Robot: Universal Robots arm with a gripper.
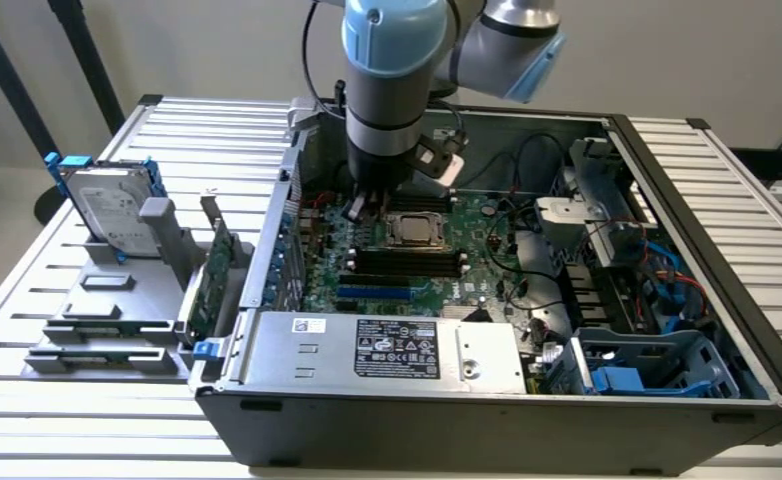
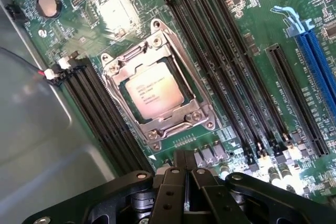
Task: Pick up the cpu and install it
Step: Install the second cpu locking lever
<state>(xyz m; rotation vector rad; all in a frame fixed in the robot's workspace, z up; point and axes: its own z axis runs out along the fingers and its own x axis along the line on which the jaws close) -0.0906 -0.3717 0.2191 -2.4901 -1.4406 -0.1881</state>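
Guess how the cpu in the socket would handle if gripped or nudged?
The cpu looks thin and flat with a metal top, so probably stiff, not floppy. Its smooth shiny lid suggests pads could slip. Lying flat inside the socket frame, it seems unlikely to roll or tip; a push would likely be stopped by the frame.

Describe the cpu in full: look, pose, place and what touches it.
The cpu is a thin, flat square chip with a dull silver-grey metal top bearing small printed text. It lies flat inside the socket frame on the green motherboard, between the banks of black memory slots. The frame's metal edges border it on all sides. The gripper is shut above the board next to the socket, not touching the chip. In the exterior view, the cpu sits near the middle of the open computer case.
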